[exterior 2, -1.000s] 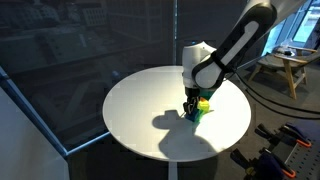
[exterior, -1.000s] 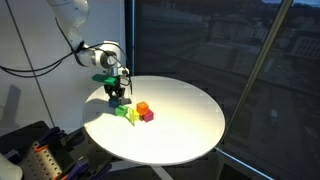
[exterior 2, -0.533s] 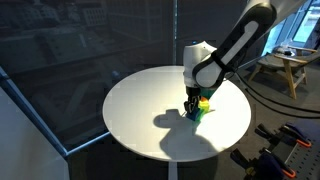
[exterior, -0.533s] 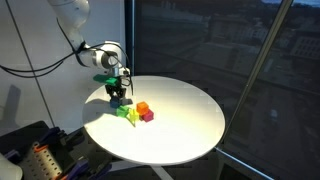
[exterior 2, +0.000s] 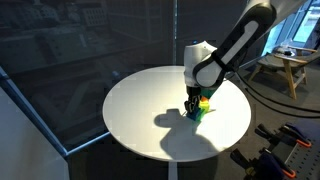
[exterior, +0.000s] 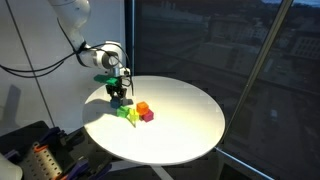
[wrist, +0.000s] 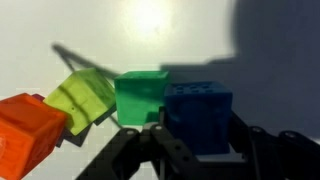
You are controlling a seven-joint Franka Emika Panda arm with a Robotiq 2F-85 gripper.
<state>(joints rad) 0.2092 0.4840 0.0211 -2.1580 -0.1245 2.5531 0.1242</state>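
Blue block (wrist: 198,118) first. Sits low on the white table (wrist: 150,30), on the side nearer the arm (exterior 2: 235,45). Cannot tell if it rests on the top or hangs a tiny bit above it. Gets squeezed from two sides by the gripper (wrist: 200,140), which is closed tight on it, with dark fingers (wrist: 140,155) on its flat faces. Probably held that way because flat sides give a good hold and keep it from slipping. Touches the green block (wrist: 140,98) on one side, face to face. Next along, a yellow-green block (wrist: 85,97), tipped a little, and seems to touch the green one. Past that, an orange block (wrist: 30,130), close by. In an exterior view, also a pink block (exterior: 149,116) just beside the orange one. All bunched in one little clump, so a tight spot to reach into. Comes straight down from above, that gripper, likely so as to fit around the blue one without bumping its neighbours. Bends over the table from the side, white and black, with the wrist pointing down. Behind it all, big dark windows (exterior: 230,60).
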